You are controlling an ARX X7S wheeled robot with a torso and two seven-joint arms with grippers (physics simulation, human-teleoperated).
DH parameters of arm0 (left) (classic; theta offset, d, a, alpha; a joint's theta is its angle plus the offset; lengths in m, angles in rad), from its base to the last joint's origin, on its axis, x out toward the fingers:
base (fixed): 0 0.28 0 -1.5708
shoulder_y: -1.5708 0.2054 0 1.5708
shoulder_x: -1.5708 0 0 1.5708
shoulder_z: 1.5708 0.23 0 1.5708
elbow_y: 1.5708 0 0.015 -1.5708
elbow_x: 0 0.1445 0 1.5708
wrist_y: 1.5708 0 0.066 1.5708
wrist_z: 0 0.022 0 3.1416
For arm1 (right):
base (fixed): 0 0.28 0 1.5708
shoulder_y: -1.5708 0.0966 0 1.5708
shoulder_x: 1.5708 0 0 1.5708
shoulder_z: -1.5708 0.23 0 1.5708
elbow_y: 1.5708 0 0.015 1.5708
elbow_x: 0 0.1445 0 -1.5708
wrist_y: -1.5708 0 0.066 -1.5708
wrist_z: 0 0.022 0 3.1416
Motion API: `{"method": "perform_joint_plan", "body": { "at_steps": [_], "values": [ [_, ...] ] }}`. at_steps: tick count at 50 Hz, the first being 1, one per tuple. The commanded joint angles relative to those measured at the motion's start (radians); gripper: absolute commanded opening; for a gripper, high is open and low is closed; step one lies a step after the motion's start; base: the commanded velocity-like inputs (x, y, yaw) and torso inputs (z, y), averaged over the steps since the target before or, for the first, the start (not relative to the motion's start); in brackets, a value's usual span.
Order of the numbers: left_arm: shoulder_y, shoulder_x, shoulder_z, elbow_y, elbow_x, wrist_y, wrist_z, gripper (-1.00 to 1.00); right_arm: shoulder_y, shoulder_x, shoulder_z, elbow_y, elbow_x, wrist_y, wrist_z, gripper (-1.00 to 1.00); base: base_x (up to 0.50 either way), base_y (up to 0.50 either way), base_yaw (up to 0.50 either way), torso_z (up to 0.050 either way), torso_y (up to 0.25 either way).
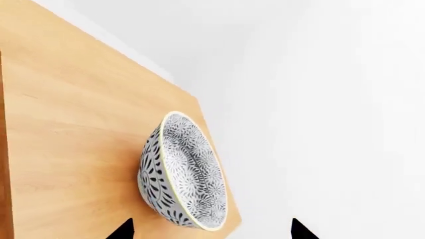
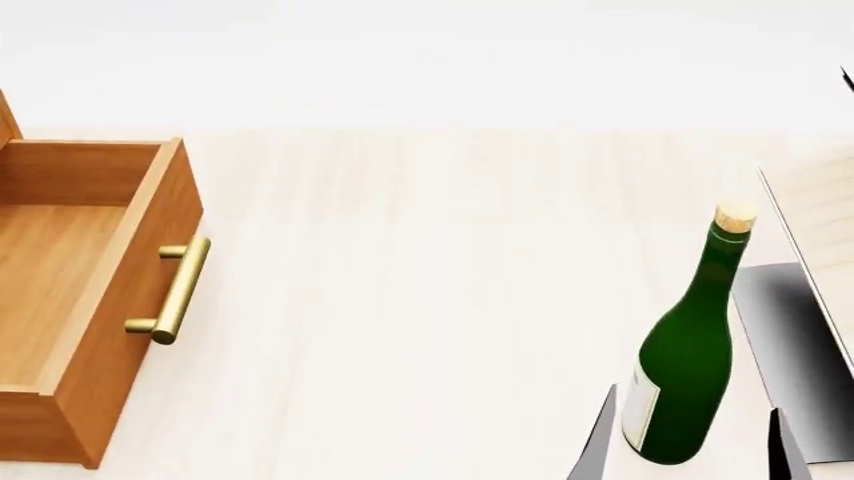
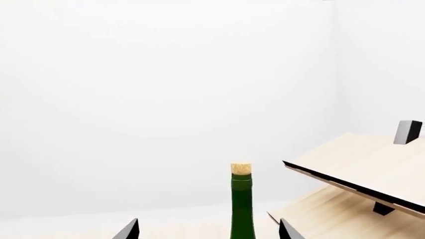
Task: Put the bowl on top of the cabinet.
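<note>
The speckled grey-and-white bowl [image 1: 182, 172] shows only in the left wrist view. It rests on the flat orange-brown top of the cabinet [image 1: 66, 149], close to a corner. My left gripper [image 1: 212, 231] is open, its dark fingertips [image 1: 123, 230] wide apart on either side of the bowl and not touching it. In the head view the cabinet's drawer [image 2: 80, 260] is pulled out at the left, with its brass handle [image 2: 180, 290] facing the table's middle. My right gripper [image 2: 687, 455] is open near the front right.
A green corked wine bottle [image 2: 687, 370] stands upright between my right gripper's fingertips [image 3: 129, 230], untouched. Just right of it is a pale plywood rack [image 2: 814, 200] on a dark grey base [image 2: 801, 330]. The table [image 2: 427, 280] is pale wood.
</note>
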Motion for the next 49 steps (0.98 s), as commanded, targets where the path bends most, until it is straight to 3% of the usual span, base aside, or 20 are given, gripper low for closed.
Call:
{"method": "perform_joint_plan", "body": {
  "at_steps": [1, 4, 10, 13, 17, 19, 22, 25, 26, 31, 38, 44, 49],
  "values": [
    [0.178, 0.078, -0.033, 0.499, -0.168, -0.157, 0.017, 1.0, -0.006, 0.004, 0.012, -0.013, 0.004, -0.006, 0.011, 1.0, 0.0, 0.0, 0.0, 0.0, 0.0],
    [0.334, 0.085, 0.042, 0.678, -0.143, -0.064, 0.104, 1.0, -0.008, 0.004, 0.019, -0.019, 0.008, -0.012, 0.016, 1.0, 0.0, 0.0, 0.0, 0.0, 0.0],
    [0.565, 0.153, 0.084, 0.823, -0.122, 0.075, 0.245, 1.0, -0.01, 0.006, 0.031, -0.025, 0.012, -0.02, 0.023, 1.0, 0.0, 0.0, 0.0, 0.0, 0.0],
    [0.77, 0.206, 0.18, 0.913, -0.054, 0.243, 0.415, 1.0, -0.008, 0.009, 0.045, -0.033, 0.024, -0.019, 0.03, 1.0, 0.0, 0.0, 0.0, 0.0, 0.0],
    [1.001, 0.284, 0.305, 0.952, 0.097, 0.496, 0.553, 1.0, -0.012, 0.011, 0.062, -0.046, 0.03, -0.021, 0.041, 1.0, 0.0, 0.0, 0.0, 0.0, 0.0],
    [1.032, 0.283, 0.311, 0.952, 0.072, 0.512, 0.554, 1.0, -0.015, 0.012, 0.065, -0.05, 0.03, -0.023, 0.043, 1.0, 0.0, 0.0, 0.0, 0.0, 0.0],
    [1.166, 0.295, 0.387, 0.942, 0.125, 0.686, 0.578, 1.0, -0.022, 0.016, 0.082, -0.066, 0.037, -0.029, 0.052, 1.0, 0.0, 0.0, 0.0, 0.0, 0.0],
    [1.31, 0.296, 0.476, 0.906, 0.163, 0.89, 0.595, 1.0, -0.034, 0.019, 0.096, -0.083, 0.039, -0.043, 0.059, 1.0, 0.0, 0.0, 0.0, 0.0, 0.0],
    [1.378, 0.298, 0.533, 0.86, 0.211, 1.034, 0.609, 1.0, -0.04, 0.017, 0.1, -0.088, 0.031, -0.053, 0.063, 1.0, 0.0, 0.0, 0.0, 0.0, 0.0],
    [1.466, 0.283, 0.599, 0.773, 0.247, 1.189, 0.619, 1.0, -0.056, 0.018, 0.113, -0.107, 0.027, -0.076, 0.07, 1.0, 0.0, 0.0, 0.0, 0.0, 0.0],
    [1.596, 0.284, 0.687, 0.66, 0.356, 1.607, 0.676, 1.0, -0.096, 0.005, 0.137, -0.136, -0.022, -0.16, 0.089, 1.0, 0.0, 0.0, 0.0, 0.0, 0.0],
    [1.655, 0.273, 0.726, 0.635, 0.359, 1.758, 0.681, 1.0, -0.128, -0.003, 0.14, -0.149, -0.063, -0.232, 0.091, 1.0, 0.0, 0.0, 0.0, 0.0, 0.0],
    [1.654, 0.259, 0.74, 0.616, 0.356, 1.792, 0.668, 1.0, -0.152, -0.012, 0.143, -0.146, -0.096, -0.304, 0.092, 1.0, 0.0, 0.0, 0.0, 0.0, 0.0]
  ]
}}
